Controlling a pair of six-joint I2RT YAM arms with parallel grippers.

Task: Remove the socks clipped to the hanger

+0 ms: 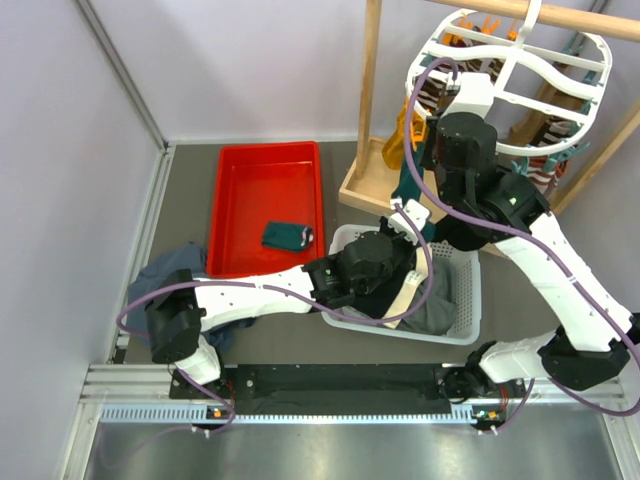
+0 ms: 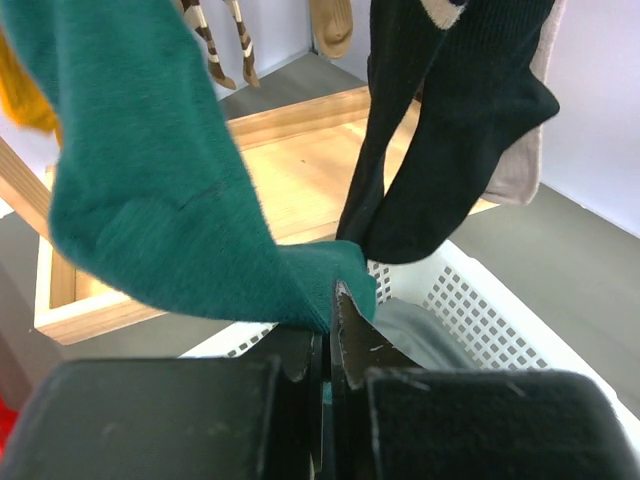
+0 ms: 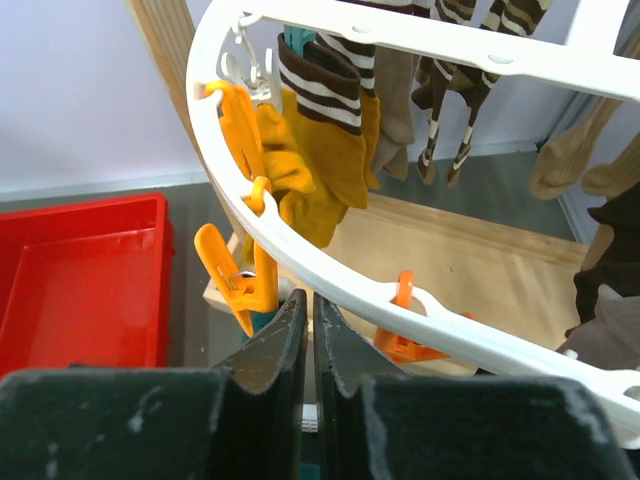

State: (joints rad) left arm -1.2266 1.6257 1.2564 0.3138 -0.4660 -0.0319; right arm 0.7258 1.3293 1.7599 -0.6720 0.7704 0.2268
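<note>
The white oval hanger (image 1: 512,62) hangs from a wooden pole at the top right, with several socks clipped round its rim. My left gripper (image 2: 330,300) is shut on the toe of a dark teal sock (image 2: 150,180) that still hangs from above. In the top view it (image 1: 405,212) reaches up over the basket. Black socks (image 2: 440,130) hang just to its right. My right gripper (image 3: 310,300) is shut and holds nothing, just under the hanger rim (image 3: 330,272) beside an orange clip (image 3: 240,285) that grips teal fabric. Mustard socks (image 3: 310,170) and brown-white striped socks (image 3: 320,80) hang beyond.
A red tray (image 1: 225,190) at the left holds one teal sock (image 1: 288,236). A white mesh basket (image 1: 470,300) with dark clothes sits under my left arm. The wooden rack base (image 1: 365,185) stands behind it. A blue-grey garment (image 1: 165,270) lies at the left.
</note>
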